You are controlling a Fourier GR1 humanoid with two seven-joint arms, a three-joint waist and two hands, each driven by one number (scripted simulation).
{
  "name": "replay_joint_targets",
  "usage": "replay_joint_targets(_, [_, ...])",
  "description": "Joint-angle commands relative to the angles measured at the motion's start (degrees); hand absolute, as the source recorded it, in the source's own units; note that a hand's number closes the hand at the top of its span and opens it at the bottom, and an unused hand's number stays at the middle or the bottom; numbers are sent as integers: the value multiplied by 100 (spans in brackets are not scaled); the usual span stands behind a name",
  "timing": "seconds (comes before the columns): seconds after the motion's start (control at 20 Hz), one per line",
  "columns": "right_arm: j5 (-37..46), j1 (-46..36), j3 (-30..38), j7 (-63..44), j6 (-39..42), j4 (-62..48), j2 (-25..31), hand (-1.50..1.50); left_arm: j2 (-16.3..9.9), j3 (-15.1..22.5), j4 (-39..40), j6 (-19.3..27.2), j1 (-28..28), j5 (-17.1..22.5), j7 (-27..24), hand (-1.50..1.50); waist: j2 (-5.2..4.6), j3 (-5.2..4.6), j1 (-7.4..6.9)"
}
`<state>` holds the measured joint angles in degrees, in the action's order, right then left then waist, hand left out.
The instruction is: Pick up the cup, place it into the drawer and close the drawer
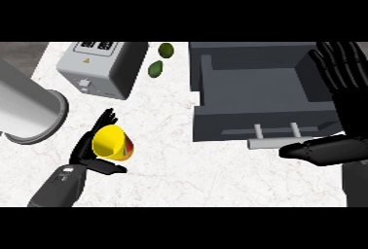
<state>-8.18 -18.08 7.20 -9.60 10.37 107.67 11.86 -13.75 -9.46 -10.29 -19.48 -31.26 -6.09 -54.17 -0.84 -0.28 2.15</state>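
Head view looks steeply down on a white marble-patterned counter (179, 170) with faint grey veining. Near the left, the left hand (92, 151) is held palm sideways, its black fingers and thumb open on either side of a glossy yellow cup (109, 141), which stands upright and shows a patch of red and green on its right edge. At the right stands an open dark grey drawer (251, 92), a matte box with square walls, a hollow inside and a pale bar handle (273, 142) on two short posts along its near front. The right hand (345, 87) shows at the right edge beside the drawer, fingers straight and pointing far, thumb stretched left just near the handle, holding nothing. Far left sits a boxy brushed-metal toaster (101, 65) with dark slots on top and a small orange mark on its side that cannot be read. Two dull green rounded fruits (156, 69) lie between toaster and drawer. A large smooth grey cylinder (28, 107) lies at the left edge.
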Motion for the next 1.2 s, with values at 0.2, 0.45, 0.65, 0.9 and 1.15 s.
replay_joint_targets(0.2, [-139,196,132,71,153,-22,96,-150,329,67,46,-1121,-93,14,-483,150,-13,-3,70])
replay_joint_targets(0.45, [46,136,5,15,58,-28,47,-150,344,29,-378,-232,48,-7,-1198,150,-7,-3,0])
replay_joint_targets(0.65, [134,209,-56,292,-28,-112,-136,-150,490,-94,-524,985,-113,-37,-1338,150,-12,3,-1])
replay_joint_targets(0.9, [219,-65,-20,254,-86,-314,-78,-150,530,-348,-645,-145,-122,389,-1584,150,-3,2,-92])
replay_joint_targets(1.15, [-59,258,109,2,112,136,100,-150,550,-1137,-914,1008,91,1080,-1456,150,69,13,-109])
